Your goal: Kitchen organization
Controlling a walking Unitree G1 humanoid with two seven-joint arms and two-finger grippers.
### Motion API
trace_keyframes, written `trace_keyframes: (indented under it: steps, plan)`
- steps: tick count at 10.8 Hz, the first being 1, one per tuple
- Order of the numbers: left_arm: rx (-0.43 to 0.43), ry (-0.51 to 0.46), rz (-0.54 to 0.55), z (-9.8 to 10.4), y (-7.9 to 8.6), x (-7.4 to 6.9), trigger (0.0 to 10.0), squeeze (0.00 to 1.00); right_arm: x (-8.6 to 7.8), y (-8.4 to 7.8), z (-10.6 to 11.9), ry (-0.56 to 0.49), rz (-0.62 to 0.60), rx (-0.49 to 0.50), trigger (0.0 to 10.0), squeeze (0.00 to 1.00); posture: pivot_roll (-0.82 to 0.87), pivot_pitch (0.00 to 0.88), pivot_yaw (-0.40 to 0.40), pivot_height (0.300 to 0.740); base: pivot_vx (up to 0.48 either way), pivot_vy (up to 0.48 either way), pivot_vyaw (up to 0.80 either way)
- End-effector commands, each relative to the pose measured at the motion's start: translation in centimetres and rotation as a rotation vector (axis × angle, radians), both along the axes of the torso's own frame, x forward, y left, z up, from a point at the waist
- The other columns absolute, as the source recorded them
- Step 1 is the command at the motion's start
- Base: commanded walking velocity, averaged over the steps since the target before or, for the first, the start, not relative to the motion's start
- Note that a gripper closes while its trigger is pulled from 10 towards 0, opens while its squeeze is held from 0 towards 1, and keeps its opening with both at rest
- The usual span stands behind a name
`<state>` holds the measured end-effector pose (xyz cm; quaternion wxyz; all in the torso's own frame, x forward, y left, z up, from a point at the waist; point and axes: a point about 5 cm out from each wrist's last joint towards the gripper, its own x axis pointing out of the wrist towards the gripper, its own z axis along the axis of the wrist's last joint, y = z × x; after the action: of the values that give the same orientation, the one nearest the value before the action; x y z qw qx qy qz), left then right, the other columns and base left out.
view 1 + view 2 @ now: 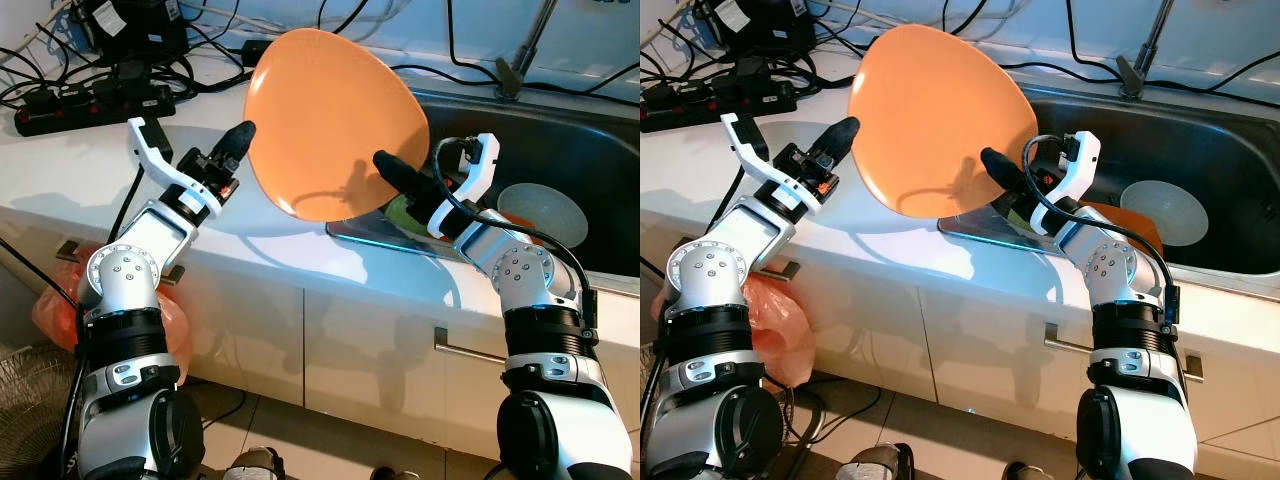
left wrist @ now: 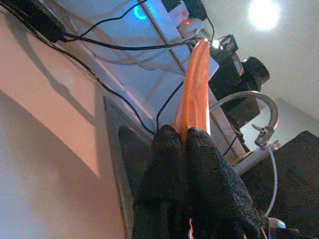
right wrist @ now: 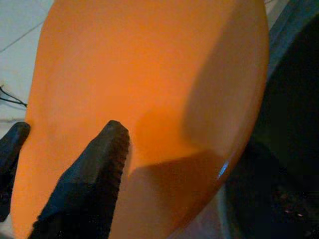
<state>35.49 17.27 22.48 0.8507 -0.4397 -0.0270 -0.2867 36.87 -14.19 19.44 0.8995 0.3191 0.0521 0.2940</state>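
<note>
A large orange plate (image 1: 330, 110) is held upright on edge above the white counter (image 1: 60, 170), just left of the sink. My left gripper (image 1: 243, 135) is shut on the plate's left rim; in the left wrist view both fingers (image 2: 169, 164) pinch the thin edge. My right gripper (image 1: 385, 165) is at the plate's lower right rim. One of its black fingers (image 3: 94, 169) lies flat on the plate's face and the other is hidden behind the plate.
The steel sink (image 1: 600, 150) on the right holds a white dish (image 1: 545, 210), with something green (image 1: 400, 212) at its near left corner. The faucet (image 1: 520, 60) stands behind it. A power strip (image 1: 90, 108) and cables lie at the back left. An orange bag (image 1: 50, 315) hangs below the counter.
</note>
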Motion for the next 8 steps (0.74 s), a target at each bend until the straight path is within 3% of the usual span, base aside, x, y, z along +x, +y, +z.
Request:
trace_keyframes:
  steps: [1,8]
  plan:
    - [-0.029,-0.057,-0.034,1.47,-0.41,0.05,0.0,0.00,-0.15,-0.35,0.23,-0.012,-0.001,0.013,0.0,0.00,0.14,0.087,-0.004,0.740,0.000,0.000,0.00]
    - [-0.013,-0.028,-0.055,0.77,-0.94,-0.01,0.0,0.00,0.20,-0.90,0.73,0.011,-0.043,0.092,0.0,0.00,0.13,0.088,-0.005,0.740,0.000,0.000,0.00]
